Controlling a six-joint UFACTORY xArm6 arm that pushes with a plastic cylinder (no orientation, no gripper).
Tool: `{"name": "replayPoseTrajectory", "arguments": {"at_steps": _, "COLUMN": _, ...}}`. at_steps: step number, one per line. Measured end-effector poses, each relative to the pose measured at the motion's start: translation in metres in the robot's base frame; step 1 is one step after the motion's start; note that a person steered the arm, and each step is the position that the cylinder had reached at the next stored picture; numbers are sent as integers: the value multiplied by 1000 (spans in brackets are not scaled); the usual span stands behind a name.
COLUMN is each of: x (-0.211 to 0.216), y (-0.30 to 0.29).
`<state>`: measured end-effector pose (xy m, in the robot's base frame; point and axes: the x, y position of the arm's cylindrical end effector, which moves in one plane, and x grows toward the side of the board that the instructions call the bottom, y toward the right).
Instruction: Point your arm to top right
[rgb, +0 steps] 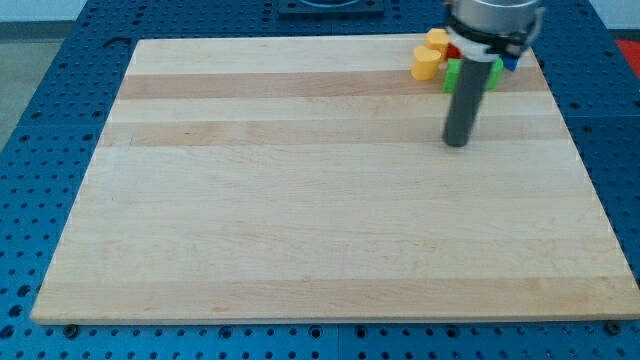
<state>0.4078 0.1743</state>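
My rod comes down from the view's top right and my tip rests on the wooden board. A cluster of blocks sits near the board's top right corner, just above my tip. It holds two yellow blocks, one at the view's top and one below it, a green block partly behind the rod, a red block and a blue block, both mostly hidden. My tip is apart from the blocks, a little below the green one.
The board lies on a blue perforated table. The arm's grey body covers part of the block cluster at the view's top right.
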Motion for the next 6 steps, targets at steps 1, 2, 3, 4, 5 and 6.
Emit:
{"name": "replayPoseTrajectory", "arguments": {"at_steps": 1, "x": -1, "y": 64}}
{"name": "replayPoseTrajectory", "arguments": {"at_steps": 2, "x": -30, "y": 97}}
{"name": "replayPoseTrajectory", "arguments": {"at_steps": 3, "x": -61, "y": 130}}
{"name": "replayPoseTrajectory", "arguments": {"at_steps": 4, "x": -91, "y": 166}}
{"name": "replayPoseTrajectory", "arguments": {"at_steps": 5, "x": -120, "y": 170}}
{"name": "replayPoseTrajectory", "arguments": {"at_steps": 6, "x": -155, "y": 171}}
